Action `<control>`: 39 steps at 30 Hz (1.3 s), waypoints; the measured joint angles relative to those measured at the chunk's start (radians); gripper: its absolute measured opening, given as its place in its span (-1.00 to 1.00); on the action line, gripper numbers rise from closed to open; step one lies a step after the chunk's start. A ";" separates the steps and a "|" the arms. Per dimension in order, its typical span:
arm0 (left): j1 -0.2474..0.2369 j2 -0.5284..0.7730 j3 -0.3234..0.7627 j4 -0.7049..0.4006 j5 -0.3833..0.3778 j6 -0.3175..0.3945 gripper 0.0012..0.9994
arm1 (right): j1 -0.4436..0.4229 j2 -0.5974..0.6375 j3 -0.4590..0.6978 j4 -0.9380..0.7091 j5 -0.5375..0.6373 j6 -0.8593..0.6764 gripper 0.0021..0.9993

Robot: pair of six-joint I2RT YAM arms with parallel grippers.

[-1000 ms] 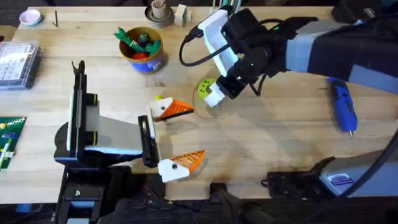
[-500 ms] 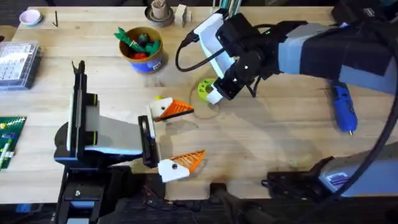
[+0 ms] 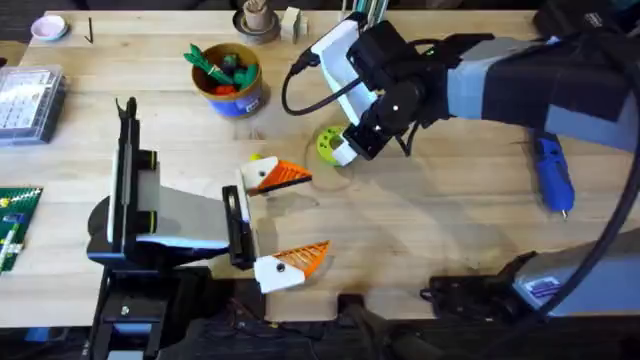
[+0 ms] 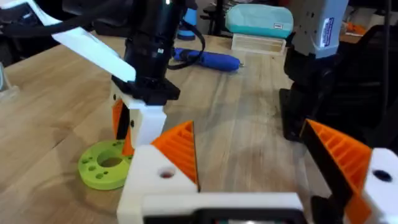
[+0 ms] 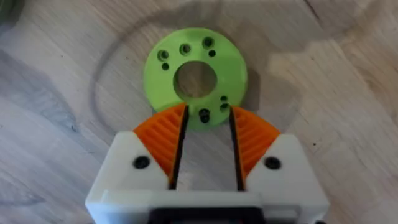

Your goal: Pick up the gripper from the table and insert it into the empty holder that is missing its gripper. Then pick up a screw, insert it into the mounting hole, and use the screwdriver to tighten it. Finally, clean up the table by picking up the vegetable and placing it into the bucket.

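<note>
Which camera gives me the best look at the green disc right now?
The right wrist view: the green disc lies face-on, holes visible, just ahead of the right end effector, whose fingers are slightly apart. The left wrist view shows it obliquely, low on the table. Overhead, the arm partly covers it.

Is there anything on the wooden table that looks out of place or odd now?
Only one thing: a small yellow toy vegetable lies loose on the table beside the left gripper, while the green and red toys sit in the orange-brown bucket. Nothing looks spilled or broken.
</note>
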 joint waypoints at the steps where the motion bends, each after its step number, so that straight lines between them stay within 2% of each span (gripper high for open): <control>1: 0.000 0.000 0.000 0.000 0.000 0.000 0.98 | 0.000 0.000 0.000 0.000 0.000 0.000 -0.06; 14: 0.000 0.000 0.000 0.000 0.000 0.000 0.99 | 0.000 0.000 0.000 0.000 0.000 0.000 -0.23; 19: 0.000 0.000 0.000 0.000 0.000 0.000 0.99 | 0.000 0.000 0.000 0.000 0.000 0.001 -0.54; 24: 0.000 0.000 0.000 0.000 0.000 0.000 0.99 | 0.000 0.000 0.000 0.001 0.000 0.000 -0.66; 29: 0.000 0.000 0.000 0.000 0.000 0.000 0.99 | 0.001 0.000 0.000 0.003 0.006 0.003 -0.97; 39: 0.000 0.000 0.000 0.000 0.000 0.000 0.99 | 0.001 -0.012 0.007 -0.004 0.038 0.002 -0.99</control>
